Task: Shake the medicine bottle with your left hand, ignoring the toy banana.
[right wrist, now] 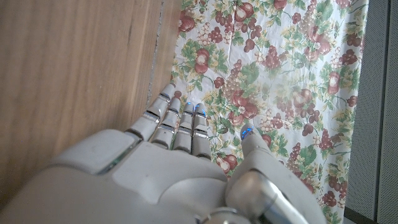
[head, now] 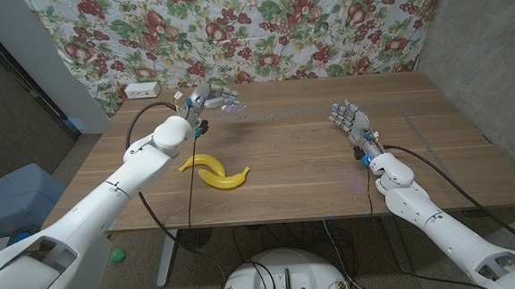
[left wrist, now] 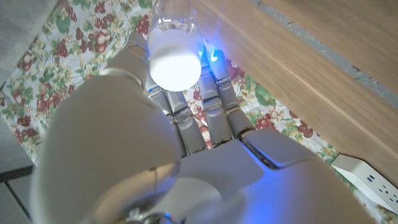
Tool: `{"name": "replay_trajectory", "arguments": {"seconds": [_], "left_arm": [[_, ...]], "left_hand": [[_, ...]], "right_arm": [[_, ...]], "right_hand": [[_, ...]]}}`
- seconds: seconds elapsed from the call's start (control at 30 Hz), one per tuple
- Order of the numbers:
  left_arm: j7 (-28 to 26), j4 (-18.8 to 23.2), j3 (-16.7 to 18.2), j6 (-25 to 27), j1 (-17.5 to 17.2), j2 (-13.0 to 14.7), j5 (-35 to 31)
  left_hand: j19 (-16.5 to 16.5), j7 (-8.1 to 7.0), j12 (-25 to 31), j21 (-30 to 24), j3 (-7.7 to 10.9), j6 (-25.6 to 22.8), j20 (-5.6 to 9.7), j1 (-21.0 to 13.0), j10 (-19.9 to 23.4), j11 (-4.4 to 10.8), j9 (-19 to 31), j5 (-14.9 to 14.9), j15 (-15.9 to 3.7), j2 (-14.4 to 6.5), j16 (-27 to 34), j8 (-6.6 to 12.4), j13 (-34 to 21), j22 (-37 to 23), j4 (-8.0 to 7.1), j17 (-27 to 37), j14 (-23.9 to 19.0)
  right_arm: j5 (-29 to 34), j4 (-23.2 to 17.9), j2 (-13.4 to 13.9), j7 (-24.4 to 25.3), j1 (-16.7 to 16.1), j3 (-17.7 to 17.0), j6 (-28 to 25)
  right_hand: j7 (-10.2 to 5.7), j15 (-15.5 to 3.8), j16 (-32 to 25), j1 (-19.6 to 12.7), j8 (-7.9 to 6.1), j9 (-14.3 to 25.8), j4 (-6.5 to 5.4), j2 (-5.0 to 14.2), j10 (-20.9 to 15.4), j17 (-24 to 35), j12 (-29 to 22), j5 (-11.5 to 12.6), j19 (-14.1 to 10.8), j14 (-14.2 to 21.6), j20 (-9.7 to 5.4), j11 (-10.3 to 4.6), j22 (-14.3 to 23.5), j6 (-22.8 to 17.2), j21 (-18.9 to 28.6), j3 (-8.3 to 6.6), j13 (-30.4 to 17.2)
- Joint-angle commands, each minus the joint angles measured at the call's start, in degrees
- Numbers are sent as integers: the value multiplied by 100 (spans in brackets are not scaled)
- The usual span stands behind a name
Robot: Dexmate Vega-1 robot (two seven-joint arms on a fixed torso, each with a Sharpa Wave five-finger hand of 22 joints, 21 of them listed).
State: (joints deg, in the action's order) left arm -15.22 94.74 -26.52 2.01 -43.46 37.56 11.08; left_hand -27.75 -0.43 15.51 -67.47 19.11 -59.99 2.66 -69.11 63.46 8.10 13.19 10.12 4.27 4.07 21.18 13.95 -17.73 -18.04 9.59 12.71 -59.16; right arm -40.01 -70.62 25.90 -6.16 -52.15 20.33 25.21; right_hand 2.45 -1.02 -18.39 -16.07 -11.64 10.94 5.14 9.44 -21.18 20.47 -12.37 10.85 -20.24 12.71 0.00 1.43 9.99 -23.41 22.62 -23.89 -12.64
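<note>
The medicine bottle (head: 235,108) is in the left hand (head: 212,98), behind the toy bananas (head: 214,170).

1. Head view: even, soft indoor light; faint shadows under the toy bananas (head: 215,170); straight edges bow toward the frame's corners.
2. Left wrist view: the medicine bottle (left wrist: 173,46) glares white and blurred; blue LED glow beside it.
3. Right wrist view: bright, near hand (right wrist: 180,168) slightly soft.

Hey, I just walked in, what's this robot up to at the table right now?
The robot's left hand holds a small clear medicine bottle with a white cap, lifted above the far left part of the wooden table. The bottle looks blurred in the head view, which fits a shaking motion. Two yellow toy bananas lie untouched on the table, nearer the robot than that hand. The right hand holds nothing, fingers straight, at the table's right side.
</note>
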Motion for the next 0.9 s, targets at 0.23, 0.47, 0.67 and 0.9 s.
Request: {"name": "replay_trajectory", "arguments": {"seconds": [0.23, 0.47, 0.67, 0.9], "left_arm": [[-1533, -429, 303, -1287, -449, -757, -592], [-1397, -341, 324, -1120, -455, -732, -564], [-879, -57, 315, -547, -407, -499, -322], [342, 303, 100, 597, -36, 82, 95]], "left_hand": [[15, 9, -6, -61, 24, -58, 944, -1149, 95, 32, 9, 27, -1796, -1077, 31, -33, -15, 41, 9, 359, -1433], [20, 0, -8, -79, 25, -59, 945, -1150, 115, 43, 10, 27, -1796, -1076, 25, -38, -16, 69, 11, 358, -1434], [20, 1, -17, -98, 25, -69, 945, -1150, 107, 51, 10, 26, -1797, -1075, 23, -39, -21, 90, 11, 360, -1436], [28, 10, -33, -114, 29, -56, 943, -1153, 109, 55, 10, 25, -1796, -1075, 13, -51, -14, 126, 12, 355, -1431]], "right_arm": [[-32, 57, 9, -77, 18, -14, 24], [-48, 48, 8, -69, 4, -27, 26], [-49, 40, 15, -72, -12, -33, 35], [-60, 57, 3, -85, -3, -30, 35]], "right_hand": [[29, -17, 25, 24, 7, 18, 23, -3, -15, 11, -3, -17, -73, 46, -6, 15, 26, -20, -43, -25, -11], [30, -14, 28, 25, 9, 18, 24, -2, -22, 11, -5, -17, -75, 46, -7, 23, 27, -16, -54, -27, -11], [30, -13, 31, 26, 11, 18, 24, -1, -24, 10, -6, -17, -77, 44, -6, 16, 27, -11, -62, -28, -11], [33, -14, 32, 28, 7, 18, 25, -1, -22, 10, -5, -17, -81, 45, -10, 33, 27, -19, -71, -30, -11]]}}
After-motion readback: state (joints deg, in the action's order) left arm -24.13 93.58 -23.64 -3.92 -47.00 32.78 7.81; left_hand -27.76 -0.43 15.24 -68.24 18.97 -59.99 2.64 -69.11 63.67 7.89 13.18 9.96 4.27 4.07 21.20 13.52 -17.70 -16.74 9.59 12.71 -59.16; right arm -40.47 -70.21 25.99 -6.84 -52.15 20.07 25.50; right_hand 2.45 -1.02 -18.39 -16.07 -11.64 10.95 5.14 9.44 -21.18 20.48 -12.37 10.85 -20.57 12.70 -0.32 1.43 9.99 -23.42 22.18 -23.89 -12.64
